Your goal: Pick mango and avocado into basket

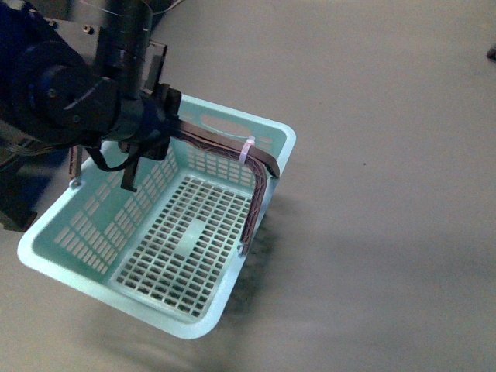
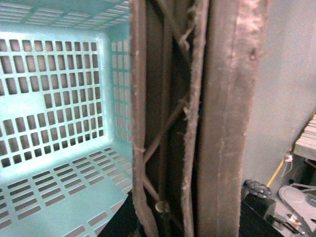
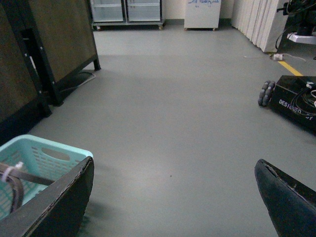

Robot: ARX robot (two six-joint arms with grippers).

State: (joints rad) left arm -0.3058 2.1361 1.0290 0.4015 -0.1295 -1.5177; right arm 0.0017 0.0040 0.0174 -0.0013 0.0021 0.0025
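The light teal basket [image 1: 209, 124] hangs tilted above the grey floor in the front view, and nothing lies on its slotted bottom. My left gripper [image 1: 159, 116] is shut on the basket's brown ribbed handle [image 1: 225, 147], which fills the left wrist view as handle bars [image 2: 222, 123] beside the basket's wall [image 2: 49, 98]. My right gripper [image 3: 173, 197] is open, its dark fingers [image 3: 59, 202] wide apart over bare floor, with the basket's corner [image 3: 44, 153] beside one finger. The mango and the avocado are out of view.
Grey floor [image 1: 387, 194] lies under and around the basket. The right wrist view shows a dark wooden cabinet [image 3: 54, 39], a black wheeled base [image 3: 296, 98], white panels [image 3: 256, 19] and glass-door units [image 3: 128, 10] at the far wall.
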